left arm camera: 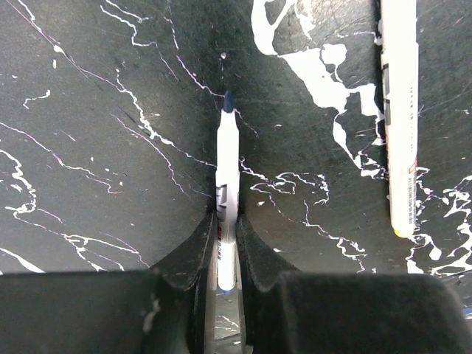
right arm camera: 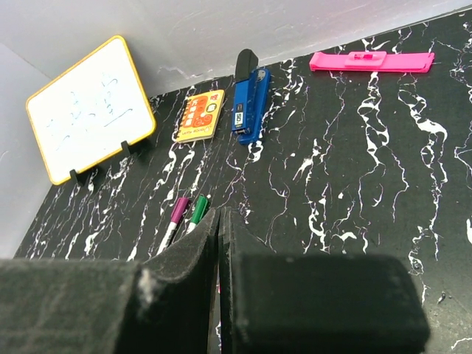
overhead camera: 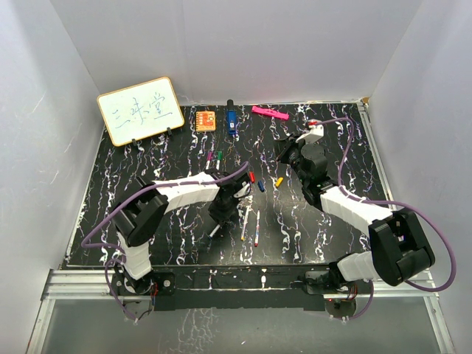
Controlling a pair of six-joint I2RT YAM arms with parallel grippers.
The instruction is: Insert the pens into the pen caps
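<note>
My left gripper (left arm camera: 227, 217) is shut on a white pen (left arm camera: 227, 169) with a dark blue tip; the pen lies along the mat and points away from the jaws. In the top view this gripper (overhead camera: 221, 214) sits left of two loose pens (overhead camera: 244, 225) (overhead camera: 257, 228). One of them, with a yellow end, shows in the left wrist view (left arm camera: 402, 110). Red (overhead camera: 251, 177), blue (overhead camera: 262, 186) and yellow (overhead camera: 279, 181) pen caps lie mid-table. Two pens wearing a purple cap (right arm camera: 175, 214) and a green cap (right arm camera: 198, 210) lie side by side. My right gripper (right arm camera: 219, 214) is shut and holds nothing, raised over the mat right of the caps (overhead camera: 284, 151).
At the back stand a small whiteboard (overhead camera: 140, 110), an orange spiral notebook (overhead camera: 206, 119), a blue-and-black stapler-like object (overhead camera: 231, 120) and a flat pink bar (overhead camera: 270, 113). White walls enclose the black marbled mat (overhead camera: 110, 192) on three sides.
</note>
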